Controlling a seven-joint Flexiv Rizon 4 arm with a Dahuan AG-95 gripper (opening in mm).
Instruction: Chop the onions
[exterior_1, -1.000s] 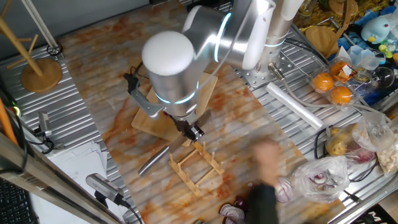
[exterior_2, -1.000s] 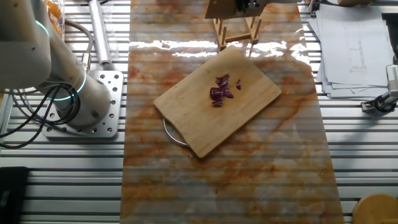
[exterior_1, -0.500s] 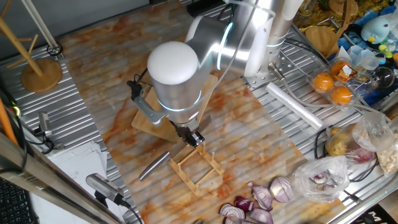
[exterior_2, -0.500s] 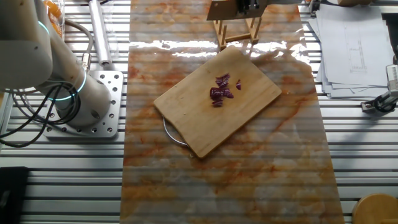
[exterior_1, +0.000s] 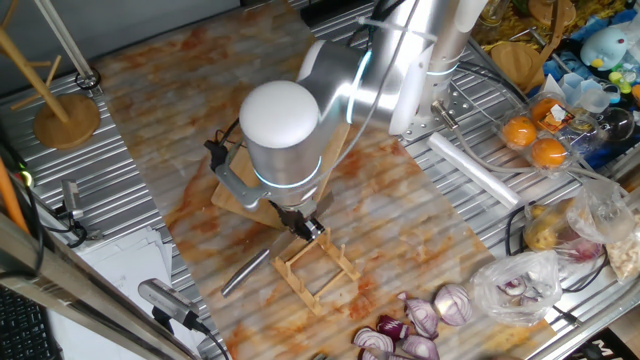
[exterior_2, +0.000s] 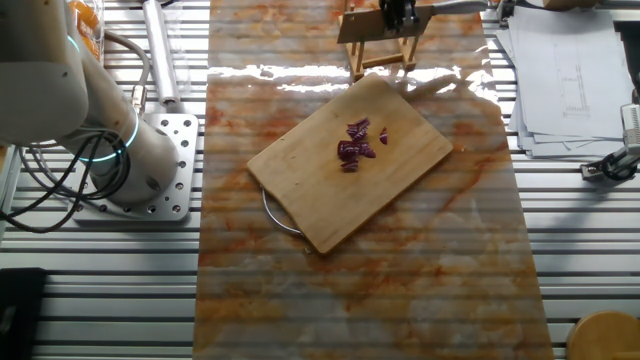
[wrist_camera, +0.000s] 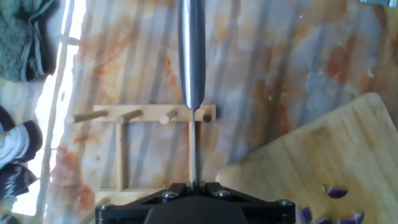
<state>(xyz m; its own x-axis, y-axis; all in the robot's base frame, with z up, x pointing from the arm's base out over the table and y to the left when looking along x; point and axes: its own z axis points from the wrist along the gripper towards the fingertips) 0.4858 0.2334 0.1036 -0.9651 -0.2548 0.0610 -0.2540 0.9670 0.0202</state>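
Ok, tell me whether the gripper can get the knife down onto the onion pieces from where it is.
Probably yes. The gripper holds the knife over the wooden rack, beside the cutting board; nothing covers the onion pieces.

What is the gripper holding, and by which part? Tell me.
The knife, apparently by its thin blade end. The gripper seems shut on it, with the steel handle sticking out past the rack.
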